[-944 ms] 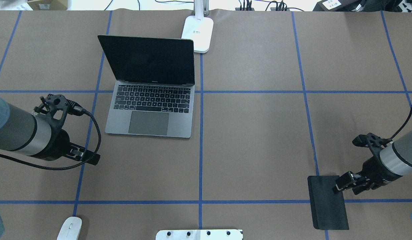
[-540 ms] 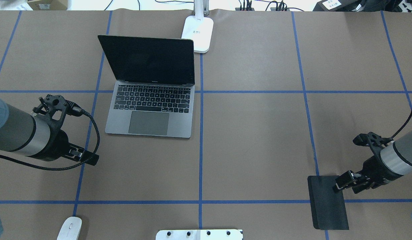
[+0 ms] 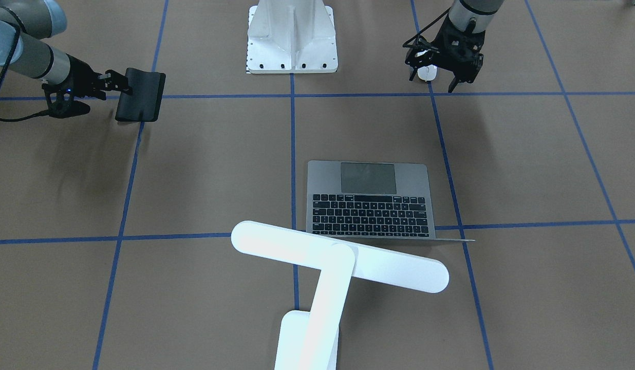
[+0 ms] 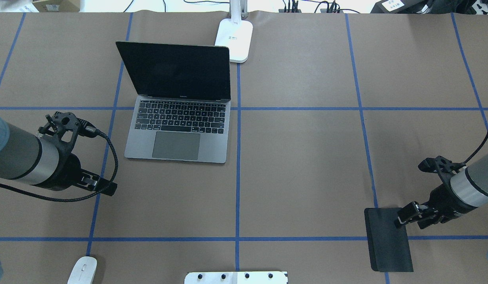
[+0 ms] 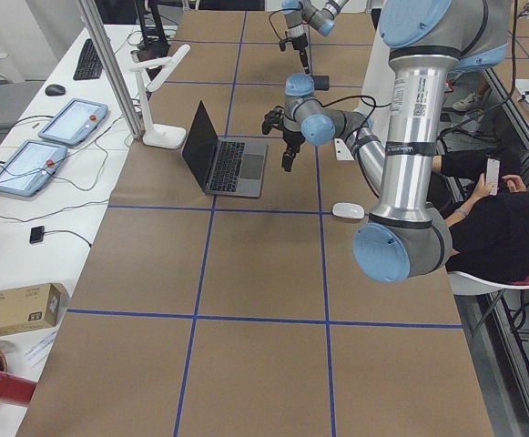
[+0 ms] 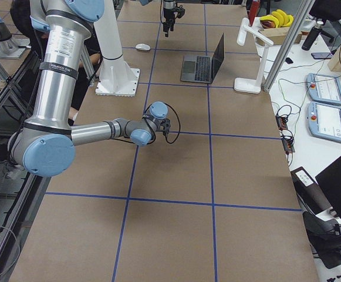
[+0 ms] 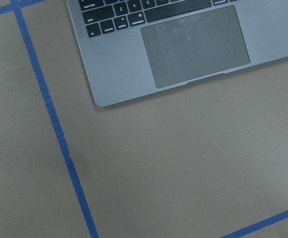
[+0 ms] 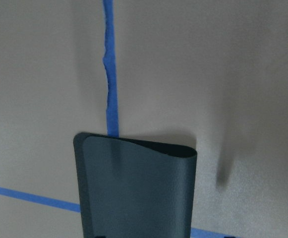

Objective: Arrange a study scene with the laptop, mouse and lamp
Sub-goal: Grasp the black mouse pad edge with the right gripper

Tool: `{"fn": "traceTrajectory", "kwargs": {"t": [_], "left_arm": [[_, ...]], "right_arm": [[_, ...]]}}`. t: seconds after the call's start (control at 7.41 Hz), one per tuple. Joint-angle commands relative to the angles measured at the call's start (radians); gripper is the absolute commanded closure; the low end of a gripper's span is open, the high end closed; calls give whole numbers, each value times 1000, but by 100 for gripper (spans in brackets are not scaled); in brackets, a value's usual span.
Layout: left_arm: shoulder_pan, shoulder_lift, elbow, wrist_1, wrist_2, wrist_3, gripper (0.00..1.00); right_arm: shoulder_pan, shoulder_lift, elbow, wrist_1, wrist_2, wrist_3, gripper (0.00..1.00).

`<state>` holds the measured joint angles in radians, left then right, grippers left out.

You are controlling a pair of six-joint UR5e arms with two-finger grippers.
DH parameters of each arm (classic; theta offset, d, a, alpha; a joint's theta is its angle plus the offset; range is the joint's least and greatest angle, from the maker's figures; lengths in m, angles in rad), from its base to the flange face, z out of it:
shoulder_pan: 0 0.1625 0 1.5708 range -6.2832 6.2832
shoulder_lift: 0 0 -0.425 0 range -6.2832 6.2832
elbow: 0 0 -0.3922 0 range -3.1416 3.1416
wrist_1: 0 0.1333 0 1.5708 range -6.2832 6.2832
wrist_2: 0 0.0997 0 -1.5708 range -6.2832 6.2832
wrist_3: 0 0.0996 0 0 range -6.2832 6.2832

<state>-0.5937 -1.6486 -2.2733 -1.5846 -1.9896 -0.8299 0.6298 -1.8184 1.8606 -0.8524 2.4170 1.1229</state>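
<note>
The grey laptop (image 4: 177,134) stands open at the back left and also shows in the front view (image 3: 369,200). The white lamp (image 3: 338,257) stands behind it, its base (image 4: 235,39) at the far edge. The white mouse (image 4: 82,269) lies at the near left edge. My left gripper (image 4: 109,190) hovers empty and looks open, left of the laptop's front corner, which the left wrist view (image 7: 193,44) shows. My right gripper (image 4: 400,221) is open over the edge of a thin black mat (image 4: 388,244), whose end curls up in the right wrist view (image 8: 134,193).
The white ribbed pedestal (image 3: 292,36) stands at the near middle edge. Blue tape lines grid the brown table. Tablets and cables lie beyond the far edge. A seated person shows in the left exterior view (image 5: 501,209).
My left arm has stayed still. My right gripper has stayed over the mat's edge.
</note>
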Motion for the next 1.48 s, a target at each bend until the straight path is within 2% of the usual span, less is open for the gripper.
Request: {"fn": "traceTrajectory", "kwargs": {"t": [0.0, 0.67, 0.94, 1.35], "left_arm": [[0, 1, 0, 0, 0, 0, 1], [0, 3, 3, 0, 2, 0, 1], [0, 9, 1, 0, 2, 2, 1], [0, 16, 3, 0, 2, 29, 1]], "right_arm": [[-15, 1, 0, -13, -6, 0, 29], [-36, 10, -5, -40, -7, -3, 30], [-38, 10, -4, -42, -7, -9, 45], [-41, 11, -8, -57, -6, -17, 47]]}}
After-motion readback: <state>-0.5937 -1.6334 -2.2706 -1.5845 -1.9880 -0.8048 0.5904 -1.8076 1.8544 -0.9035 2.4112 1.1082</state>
